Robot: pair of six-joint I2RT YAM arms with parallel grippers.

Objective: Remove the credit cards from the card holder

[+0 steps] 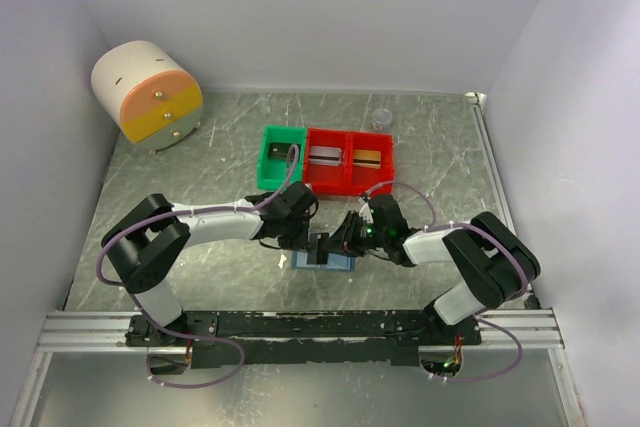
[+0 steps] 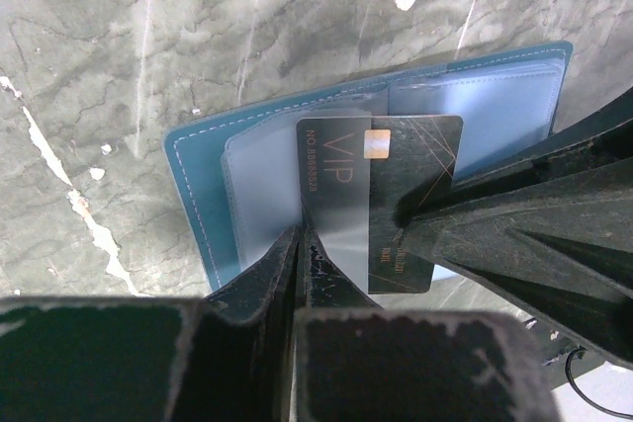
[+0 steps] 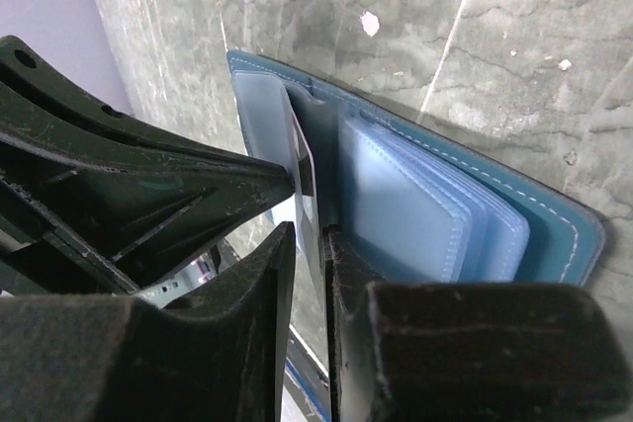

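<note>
The blue-grey card holder (image 2: 198,175) lies open on the table near the front edge (image 1: 345,265). A dark credit card (image 2: 410,160) marked VIP sticks halfway out of one frosted inner pocket. My left gripper (image 2: 300,236) is shut on the edge of that pocket, beside the card's left side. The right gripper (image 3: 309,234) has its jaws slightly apart, with the dark card (image 3: 306,170) edge-on in the gap, close to one finger. A silvery-grey card (image 1: 323,155) and a gold card (image 1: 366,157) lie in the red bins.
A green bin (image 1: 272,169) and two red bins (image 1: 350,179) stand just behind the card holder. A cream and orange drum with a yellow drawer (image 1: 148,95) sits at the back left. A small clear object (image 1: 380,117) is behind the bins. White walls close in both sides.
</note>
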